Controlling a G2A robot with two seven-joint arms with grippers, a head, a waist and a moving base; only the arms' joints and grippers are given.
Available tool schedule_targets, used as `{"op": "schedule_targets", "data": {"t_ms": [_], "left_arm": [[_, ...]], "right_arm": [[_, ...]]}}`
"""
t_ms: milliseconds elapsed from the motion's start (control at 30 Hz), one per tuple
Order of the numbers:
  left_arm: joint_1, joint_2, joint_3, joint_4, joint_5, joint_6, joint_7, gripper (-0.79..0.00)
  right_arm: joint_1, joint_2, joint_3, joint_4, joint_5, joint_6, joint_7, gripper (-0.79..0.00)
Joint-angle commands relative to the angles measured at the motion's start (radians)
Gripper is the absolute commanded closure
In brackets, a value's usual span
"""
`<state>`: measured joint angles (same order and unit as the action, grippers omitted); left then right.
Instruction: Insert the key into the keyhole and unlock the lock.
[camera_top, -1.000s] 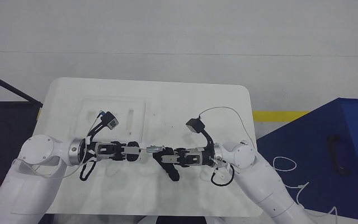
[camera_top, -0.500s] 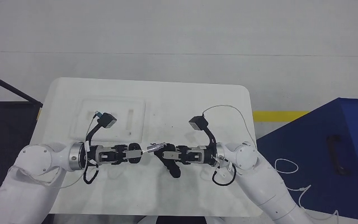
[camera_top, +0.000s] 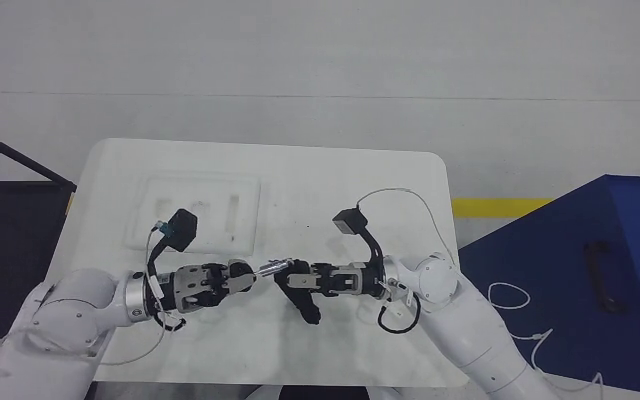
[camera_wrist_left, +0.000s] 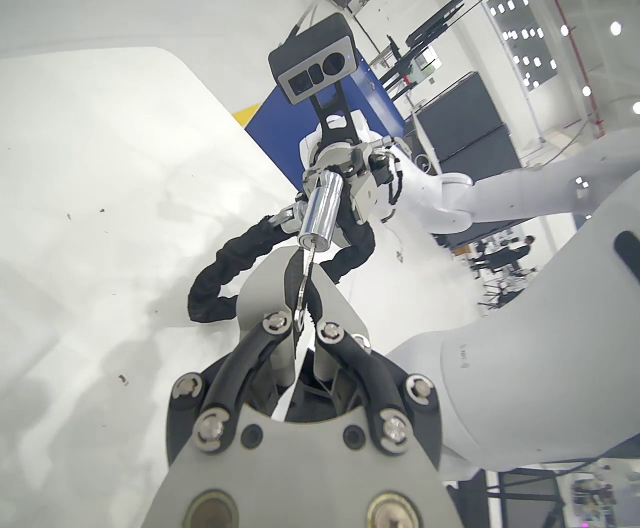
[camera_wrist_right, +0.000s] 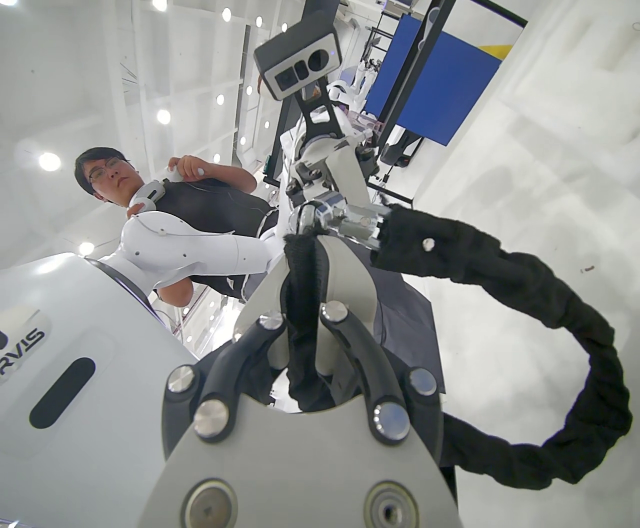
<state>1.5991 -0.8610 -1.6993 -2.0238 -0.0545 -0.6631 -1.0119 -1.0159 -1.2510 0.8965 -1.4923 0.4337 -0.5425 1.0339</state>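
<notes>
Above the white table's front middle, the two grippers meet tip to tip. My left gripper (camera_wrist_left: 302, 272) (camera_top: 250, 272) is shut on a flat silver key (camera_wrist_left: 301, 295) (camera_top: 268, 267). The key's tip sits in the keyhole at the end of the chrome lock cylinder (camera_wrist_left: 322, 210) (camera_top: 287, 268). My right gripper (camera_wrist_right: 302, 250) (camera_top: 300, 278) is shut on the lock's black fabric-covered cable (camera_wrist_right: 300, 280), right behind the chrome body (camera_wrist_right: 350, 217). The rest of the cable (camera_wrist_right: 575, 350) (camera_top: 310, 305) hangs in a loop toward the table.
A shallow white tray (camera_top: 200, 205) lies on the table (camera_top: 350, 180) at the back left, behind the left arm. A blue panel (camera_top: 560, 240) stands past the table's right edge. The far right of the table is open room.
My left wrist has rolled and its forearm has dropped toward the table's front; the key stays at the lock's end. The right gripper dipped slightly and came back, still holding the cable.
</notes>
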Motion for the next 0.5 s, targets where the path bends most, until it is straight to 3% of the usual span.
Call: {"op": "schedule_targets", "data": {"t_ms": [0,200,467], "left_arm": [[0.024,-0.004,-0.002,-0.019,0.083,-0.038,0.066,0.0],[0.091,-0.02,-0.02,-0.052,0.285,-0.128,0.282,0.0],[0.091,-0.02,-0.02,-0.052,0.285,-0.128,0.282,0.0]], "right_arm": [[0.001,-0.001,-0.001,0.002,0.002,0.001,0.001,0.0],[0.0,-0.002,-0.003,0.004,0.009,-0.003,0.002,0.0],[0.0,-0.002,-0.003,0.005,0.011,-0.003,0.002,0.0]]}}
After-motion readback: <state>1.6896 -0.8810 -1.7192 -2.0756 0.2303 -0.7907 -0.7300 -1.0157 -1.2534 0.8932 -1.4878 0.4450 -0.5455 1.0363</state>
